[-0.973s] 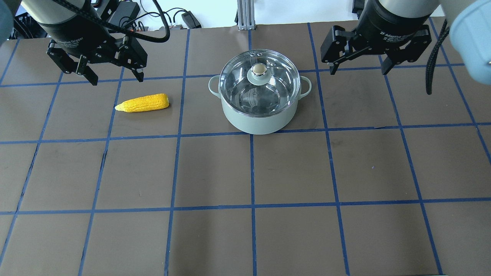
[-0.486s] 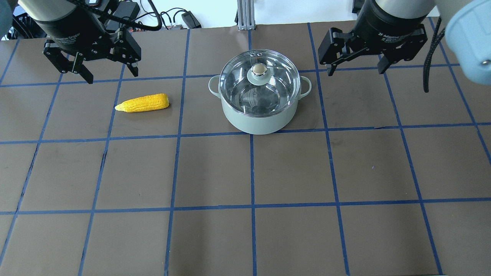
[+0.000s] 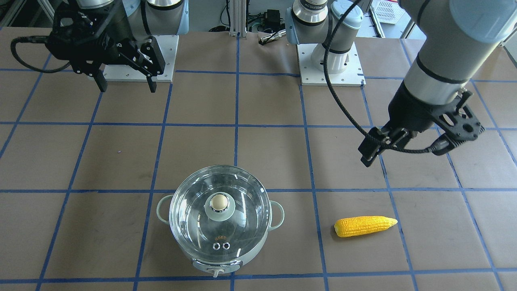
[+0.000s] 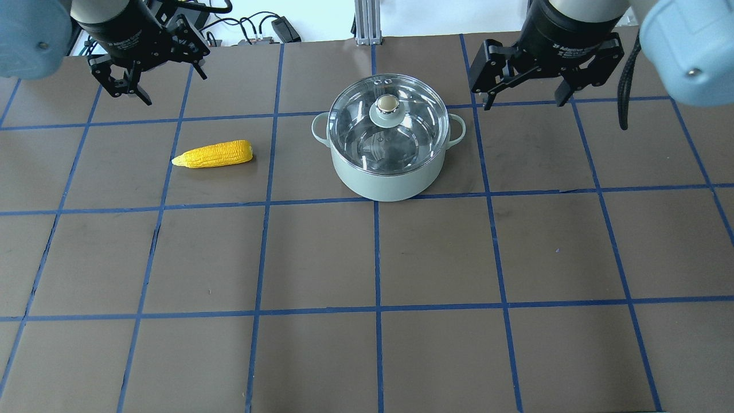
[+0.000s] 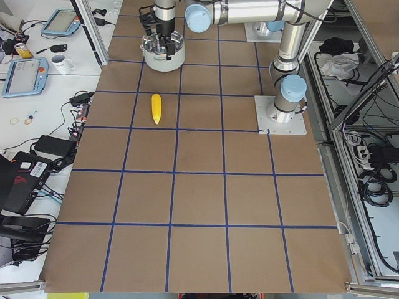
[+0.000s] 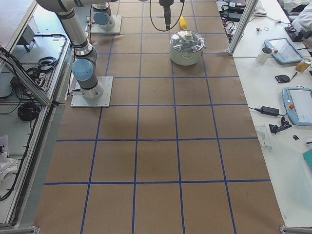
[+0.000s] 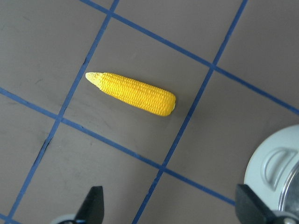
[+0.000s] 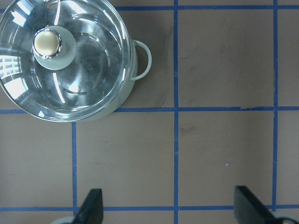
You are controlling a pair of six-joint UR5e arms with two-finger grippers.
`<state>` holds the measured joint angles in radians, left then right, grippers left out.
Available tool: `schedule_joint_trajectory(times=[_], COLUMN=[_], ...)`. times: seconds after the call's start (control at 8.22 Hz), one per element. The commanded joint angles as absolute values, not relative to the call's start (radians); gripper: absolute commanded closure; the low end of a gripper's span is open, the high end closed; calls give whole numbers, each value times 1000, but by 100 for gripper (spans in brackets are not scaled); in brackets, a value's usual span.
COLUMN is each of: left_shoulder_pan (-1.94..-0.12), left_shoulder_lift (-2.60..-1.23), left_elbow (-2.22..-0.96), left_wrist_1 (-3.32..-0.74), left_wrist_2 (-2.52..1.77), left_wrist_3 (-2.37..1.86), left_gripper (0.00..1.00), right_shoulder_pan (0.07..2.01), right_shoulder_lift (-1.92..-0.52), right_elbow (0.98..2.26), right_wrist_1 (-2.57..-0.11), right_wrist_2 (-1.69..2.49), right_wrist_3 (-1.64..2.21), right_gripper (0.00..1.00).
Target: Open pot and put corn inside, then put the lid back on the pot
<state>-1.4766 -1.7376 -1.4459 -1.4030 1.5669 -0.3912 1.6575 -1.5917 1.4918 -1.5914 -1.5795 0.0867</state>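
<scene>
Here the pot (image 4: 390, 179) stands on the brown tabletop (image 4: 436, 252) with the lid (image 4: 404, 135) seated squarely on its rim, the beige knob (image 4: 387, 104) on top. The corn (image 4: 213, 154) lies flat on the tabletop well apart from the pot, on the robot's left, with its tapered tip pointing away from the pot. The left gripper (image 4: 175, 88) hangs raised above the tabletop, off to one side of the corn rather than around it — jaws spread wide, nothing between them. Its wrist view looks down on the whole cob, with a slice of the pot at the right edge. The right gripper (image 4: 523, 104) hovers on the other side of the pot, also raised, also spread wide and empty. Its wrist view catches the lid and one loop handle in the upper left corner. Neither gripper touches the pot, the lid or the corn.
</scene>
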Motion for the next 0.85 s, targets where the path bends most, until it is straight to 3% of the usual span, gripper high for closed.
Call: schedule_joint_trajectory(times=[0.0, 0.73], left_shoulder_pan=[-1460, -1393], left_shoulder_lift=[-1845, -1867], left_elbow=[-1443, -1479], left_wrist_1=[-1252, -1261], left_wrist_2=[1563, 1578], left_wrist_3=[-726, -907], left_gripper=[0, 0], right_shoulder_pan=[1670, 1893], right_shoulder_lift=[-1409, -1151], right_elbow=[1309, 1281], right_wrist_1=[-1585, -1873], right_wrist_2=[-1582, -1591], right_wrist_3=[74, 351], right_gripper=[0, 0])
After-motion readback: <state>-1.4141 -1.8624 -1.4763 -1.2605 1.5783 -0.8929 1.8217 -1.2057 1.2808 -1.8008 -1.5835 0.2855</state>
